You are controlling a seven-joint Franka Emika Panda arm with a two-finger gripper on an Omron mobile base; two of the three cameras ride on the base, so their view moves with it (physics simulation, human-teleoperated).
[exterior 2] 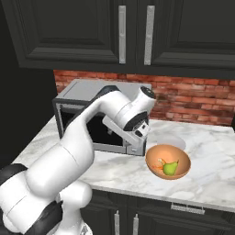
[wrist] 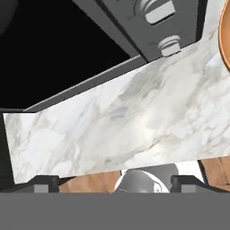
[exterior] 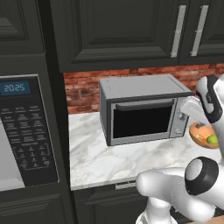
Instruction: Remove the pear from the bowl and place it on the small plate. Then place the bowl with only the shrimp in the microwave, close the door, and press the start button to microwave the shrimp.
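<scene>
Left base view gave me the microwave (exterior: 26, 131) at nine o'clock, its keypad and blue display facing me, and the silver oven (exterior: 142, 109) at centre on the marble counter (exterior: 96, 153). At three o'clock the bowl (exterior: 202, 134) peeked past the arm with the pear (exterior: 212, 139) in it. I judged the hand was parked above the counter beside the oven to line up a reach into the bowl; the pear had not been lifted.

Right base view showed what the first hid: the whole bowl at four o'clock from the hand, pear and shrimp (exterior 2: 159, 165) lying together, and the small plate (exterior 2: 169, 140) just behind at twelve o'clock of the bowl.

Hand view added the gripper (wrist: 116, 183): jaws spread wide, holding nothing, over bare marble, the bowl's rim at two o'clock.
</scene>
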